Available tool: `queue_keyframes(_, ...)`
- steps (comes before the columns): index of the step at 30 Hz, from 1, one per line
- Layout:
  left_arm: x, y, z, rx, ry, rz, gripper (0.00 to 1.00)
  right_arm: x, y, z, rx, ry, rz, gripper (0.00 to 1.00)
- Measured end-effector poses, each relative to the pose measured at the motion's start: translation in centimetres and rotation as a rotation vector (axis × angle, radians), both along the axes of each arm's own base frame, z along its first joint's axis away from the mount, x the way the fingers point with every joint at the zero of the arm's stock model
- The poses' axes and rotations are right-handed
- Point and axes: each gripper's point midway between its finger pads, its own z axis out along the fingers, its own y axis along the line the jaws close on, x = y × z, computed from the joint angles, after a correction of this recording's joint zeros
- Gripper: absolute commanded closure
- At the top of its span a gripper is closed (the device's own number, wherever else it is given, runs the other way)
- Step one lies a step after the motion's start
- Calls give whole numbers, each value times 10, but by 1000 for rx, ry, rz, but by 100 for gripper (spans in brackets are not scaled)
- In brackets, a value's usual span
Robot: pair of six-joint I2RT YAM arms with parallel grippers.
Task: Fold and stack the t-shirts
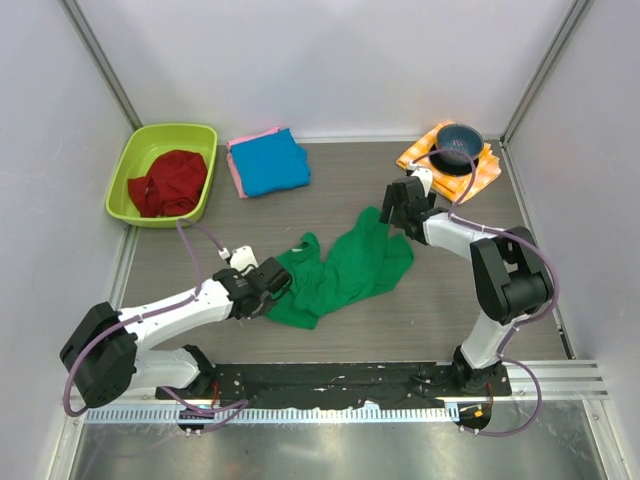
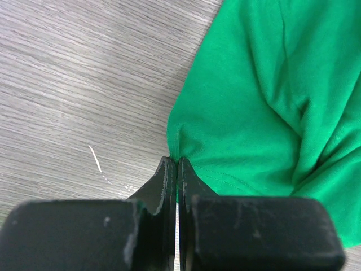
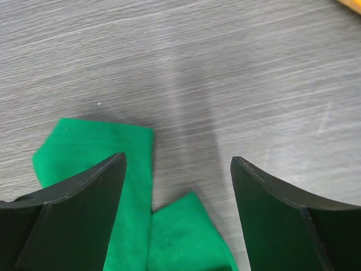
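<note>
T-shirt (image 1: 350,268), green | left jaws clamp its edge | right jaws apart

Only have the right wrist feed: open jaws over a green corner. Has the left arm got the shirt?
Observer: Yes. The left gripper is shut on the green shirt at its edge, at the end nearest the left arm.
Operator: Other shirts?
Observer: A folded blue shirt lies on a pink one at the back of the table.
Operator: Orange at my top right?
Observer: A checked cloth with a dark bowl on it, beyond the right gripper.
Operator: Anything else?
Observer: A red cloth sits in a green bin, back left.
</note>
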Motion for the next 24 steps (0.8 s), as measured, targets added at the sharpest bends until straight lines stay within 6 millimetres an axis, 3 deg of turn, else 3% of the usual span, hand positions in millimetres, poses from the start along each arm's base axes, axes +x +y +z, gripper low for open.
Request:
queue_keyframes(6,1,9,-3,13,18,12,100,12,26,-21,78,20,71,24)
queue_keyframes(9,1,11,-6,14,31,14,100,11,37,-29,110,38,103,31)
queue_keyframes(12,1,14,-8,16,41,20,100,9,40,-33,125,52,114,41)
queue_keyframes(14,2,14,-8,15,43,24,100,9,42,-34,129,55,116,56)
queue_keyframes(15,3,15,-8,13,42,26,100,9,42,-34,130,54,115,70)
queue_keyframes(17,4,16,-8,14,41,28,100,9,41,-34,125,55,119,81)
queue_keyframes(19,5,17,-8,13,44,31,100,9,41,-35,128,56,113,99)
queue_keyframes(24,8,21,-8,13,46,39,100,8,37,-37,113,62,100,99)
